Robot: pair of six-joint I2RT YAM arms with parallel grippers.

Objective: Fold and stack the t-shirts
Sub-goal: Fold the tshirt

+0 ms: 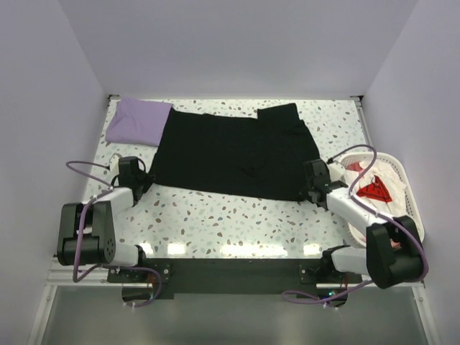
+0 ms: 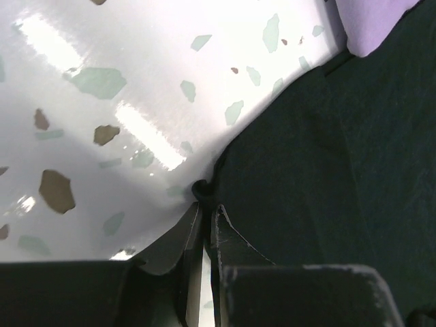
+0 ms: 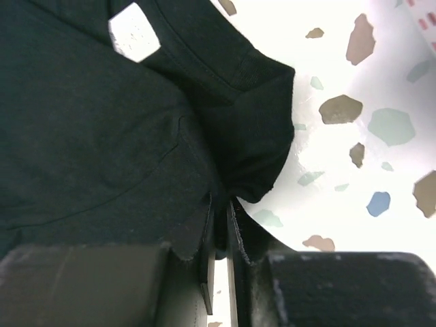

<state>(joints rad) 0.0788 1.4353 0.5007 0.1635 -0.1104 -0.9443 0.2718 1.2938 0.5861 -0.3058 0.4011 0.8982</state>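
— Pincers first: the left gripper (image 2: 206,212) has its fingers squeezed nearly together on a bunched corner of the black t-shirt (image 2: 327,170), right where the cloth's edge meets the speckled table (image 2: 102,122). Anyone got the other side?

— Yep, the right gripper (image 3: 219,204) looks the same, fingers pressed in on a scrunched fold of that shirt, not far from its white neck label (image 3: 134,32). Only a thin slit shows between the fingers on both.

— Where's the shirt sitting overall?

— From overhead it's spread out flat across the far half of the table, lying sideways. Each gripper has one near corner, left one on the left, right one on the right. The lavender t-shirt (image 1: 136,121) lies folded in the far left corner, and its edge meets the black one. Can't tell which is on top there.

— And the right side?

— A white basket (image 1: 381,153) sits at the table's right edge, just beside the right arm, with a red garment (image 1: 374,190) and some pale stuff inside.
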